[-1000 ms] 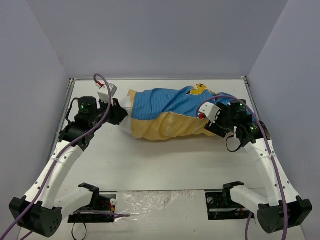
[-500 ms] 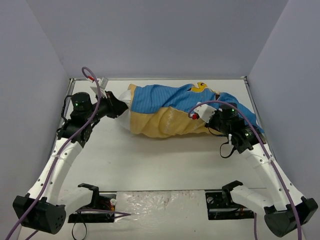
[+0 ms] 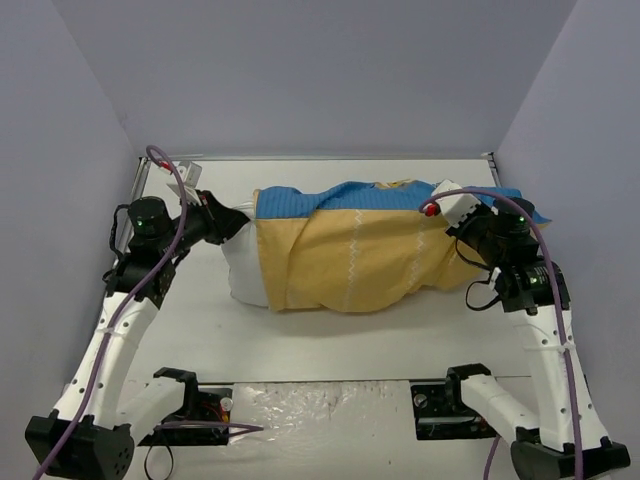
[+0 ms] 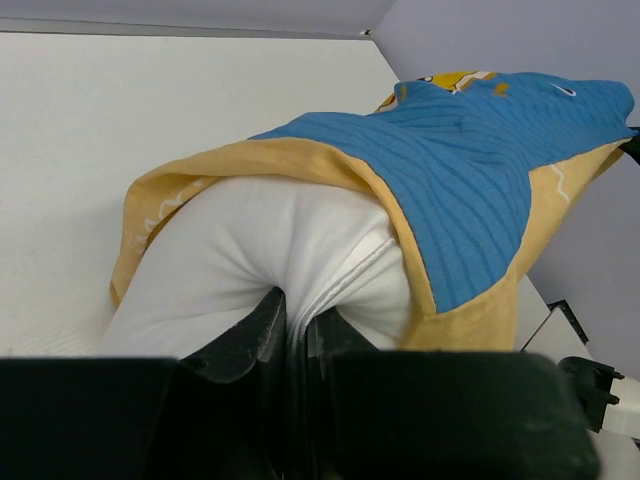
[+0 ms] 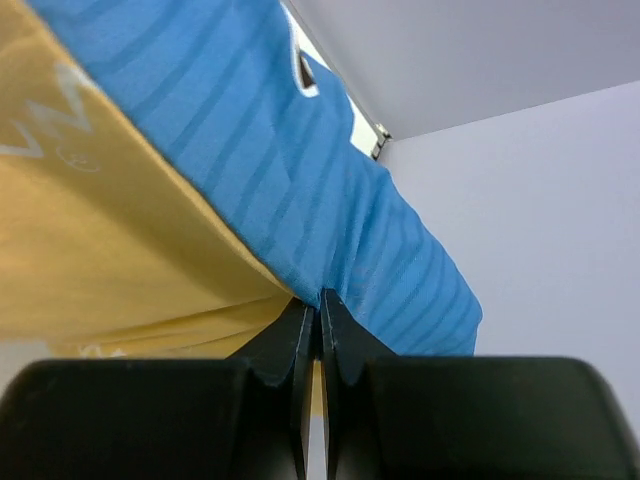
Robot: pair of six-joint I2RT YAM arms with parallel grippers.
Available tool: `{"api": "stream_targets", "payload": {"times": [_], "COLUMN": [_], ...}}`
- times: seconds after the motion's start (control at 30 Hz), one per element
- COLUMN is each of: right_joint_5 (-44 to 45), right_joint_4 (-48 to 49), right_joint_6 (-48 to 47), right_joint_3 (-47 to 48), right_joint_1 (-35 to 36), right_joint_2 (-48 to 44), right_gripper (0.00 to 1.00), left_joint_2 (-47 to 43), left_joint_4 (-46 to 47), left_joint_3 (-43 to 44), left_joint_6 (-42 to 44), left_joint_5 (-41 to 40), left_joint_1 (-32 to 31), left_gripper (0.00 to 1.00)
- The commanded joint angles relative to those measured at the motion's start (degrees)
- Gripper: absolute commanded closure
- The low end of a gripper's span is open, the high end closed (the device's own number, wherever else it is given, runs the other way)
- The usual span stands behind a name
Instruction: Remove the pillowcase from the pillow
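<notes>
The pillowcase (image 3: 350, 250), blue striped on top and mustard yellow with white zigzags on its near side, hangs stretched across the table's middle. The white pillow (image 3: 240, 270) bulges out of its left opening. My left gripper (image 3: 228, 222) is shut on a pinched fold of the pillow (image 4: 270, 250), just outside the pillowcase's yellow hem (image 4: 330, 170). My right gripper (image 3: 462, 222) is shut on the blue fabric of the pillowcase (image 5: 300, 210) at its right end, and holds that end up. A yellow cartoon print (image 4: 450, 80) shows at the far edge.
White tabletop (image 3: 330, 340) lies in front of the bundle. Grey walls enclose the back and both sides. The two arm bases (image 3: 190, 400) sit at the near edge beside a crinkled clear sheet (image 3: 320, 410).
The right gripper closed on the pillowcase's right end and lifted it up and to the right. The left arm held the pillow nearly still, so the cover stretched out and more white pillow shows.
</notes>
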Motion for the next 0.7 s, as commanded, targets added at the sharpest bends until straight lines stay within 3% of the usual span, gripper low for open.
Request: {"api": "stream_targets", "payload": {"times": [0.0, 0.17, 0.3, 0.4, 0.67], "right_joint_5": [-1.6, -12.5, -27.7, -35.9, -41.7], "right_joint_4": [7.4, 12.6, 14.2, 14.1, 13.9], "right_joint_6": [-3.5, -4.4, -5.8, -7.2, -10.9], "right_joint_3": [-0.2, -3.8, -4.2, -4.5, -7.4], "right_joint_1": [-8.2, -24.4, -43.4, -52.4, -60.3], "right_joint_2": [0.0, 3.4, 9.7, 12.2, 15.5], "right_gripper": [1.00, 1.00, 1.00, 1.00, 1.00], "left_joint_2": [-4.1, -6.4, -7.5, -7.1, -4.6], "left_joint_4": [6.4, 6.5, 4.0, 4.1, 8.2], "left_joint_3": [1.2, -1.7, -2.1, -2.1, -3.7], "left_joint_6": [1.5, 1.7, 3.5, 3.9, 2.5], "left_joint_5": [-2.9, -4.5, -6.6, -7.2, -7.3], "left_joint_1": [1.3, 2.2, 2.4, 2.6, 5.0], "left_gripper": [0.98, 0.98, 0.98, 0.98, 0.98]}}
